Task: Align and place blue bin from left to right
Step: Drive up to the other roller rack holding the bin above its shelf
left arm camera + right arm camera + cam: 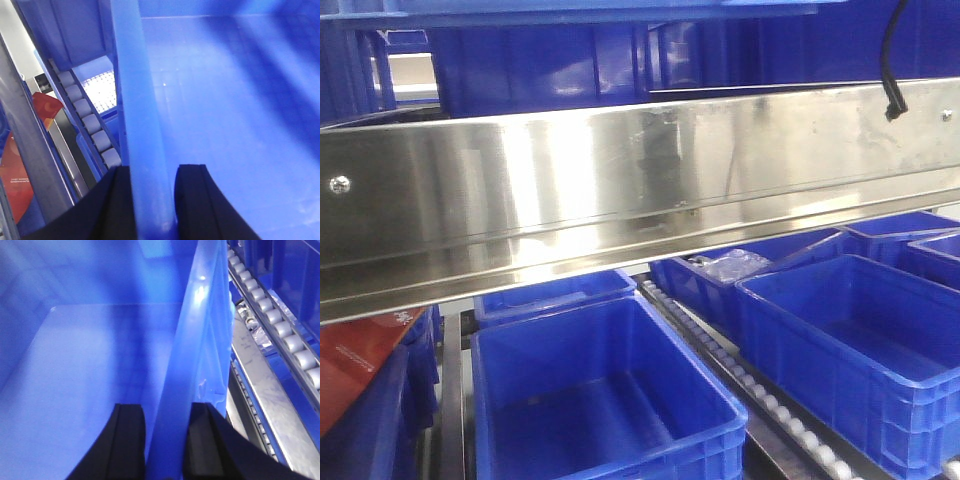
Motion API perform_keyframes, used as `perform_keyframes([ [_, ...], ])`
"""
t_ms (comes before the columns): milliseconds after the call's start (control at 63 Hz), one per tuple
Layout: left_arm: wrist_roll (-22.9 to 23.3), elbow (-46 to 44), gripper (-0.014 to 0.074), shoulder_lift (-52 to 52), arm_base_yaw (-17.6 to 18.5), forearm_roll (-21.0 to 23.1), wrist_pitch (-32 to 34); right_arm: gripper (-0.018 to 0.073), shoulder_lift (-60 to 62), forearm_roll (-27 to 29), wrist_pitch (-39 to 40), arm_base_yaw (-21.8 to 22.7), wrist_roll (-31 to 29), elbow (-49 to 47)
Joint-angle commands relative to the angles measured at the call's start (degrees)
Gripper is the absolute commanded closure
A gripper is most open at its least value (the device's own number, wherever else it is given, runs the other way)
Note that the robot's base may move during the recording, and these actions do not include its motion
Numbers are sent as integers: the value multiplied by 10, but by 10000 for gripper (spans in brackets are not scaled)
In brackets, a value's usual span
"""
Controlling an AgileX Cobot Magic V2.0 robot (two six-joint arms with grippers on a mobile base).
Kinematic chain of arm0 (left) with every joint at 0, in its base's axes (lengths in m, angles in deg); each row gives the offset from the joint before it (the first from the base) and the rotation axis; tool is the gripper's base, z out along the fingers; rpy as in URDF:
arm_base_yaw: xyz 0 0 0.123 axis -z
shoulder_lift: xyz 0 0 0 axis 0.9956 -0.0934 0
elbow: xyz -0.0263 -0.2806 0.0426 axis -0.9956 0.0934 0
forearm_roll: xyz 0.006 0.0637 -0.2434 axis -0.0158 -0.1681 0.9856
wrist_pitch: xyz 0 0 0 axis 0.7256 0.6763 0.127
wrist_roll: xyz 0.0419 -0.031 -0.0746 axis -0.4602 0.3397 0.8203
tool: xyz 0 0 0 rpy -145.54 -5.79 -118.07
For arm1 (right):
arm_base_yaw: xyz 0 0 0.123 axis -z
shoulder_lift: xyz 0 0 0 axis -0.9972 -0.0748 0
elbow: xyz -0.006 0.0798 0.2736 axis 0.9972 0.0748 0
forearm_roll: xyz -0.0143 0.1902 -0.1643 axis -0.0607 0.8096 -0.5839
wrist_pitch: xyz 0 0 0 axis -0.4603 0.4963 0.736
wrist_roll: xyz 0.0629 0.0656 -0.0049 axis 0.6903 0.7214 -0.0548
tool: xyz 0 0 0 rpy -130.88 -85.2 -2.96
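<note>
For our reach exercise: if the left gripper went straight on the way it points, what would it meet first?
The blue bin: its wall sits between the fingers of the left gripper. Beyond, probably the bin floor, though depth is unclear.

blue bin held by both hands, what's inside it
Only bare floor shows inside the blue bin in both wrist views. What lies beneath the left hand and right hand is covered.
</note>
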Motion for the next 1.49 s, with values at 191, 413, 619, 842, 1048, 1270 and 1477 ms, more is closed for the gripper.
perform_keyframes([
  [191, 0, -13, 707, 17, 17, 127, 338, 713, 13, 69, 59, -18, -20, -11],
  [413, 0, -13, 707, 17, 17, 127, 338, 713, 13, 69, 59, -18, -20, -11],
  [619, 0, -13, 707, 17, 17, 127, 338, 713, 13, 69, 59, -18, -20, -11],
  [842, 0, -13, 707, 17, 17, 127, 338, 713, 13, 69, 59, -18, -20, -11],
  [1048, 0, -13, 707, 17, 17, 127, 338, 713, 13, 69, 68, -18, -20, -11],
  [1270, 0, -13, 707, 17, 17, 129, 304, 713, 14, 69, 56, -18, -20, -11],
  [1477, 0, -13, 707, 17, 17, 129, 242, 713, 14, 69, 72, 1, -20, -11],
])
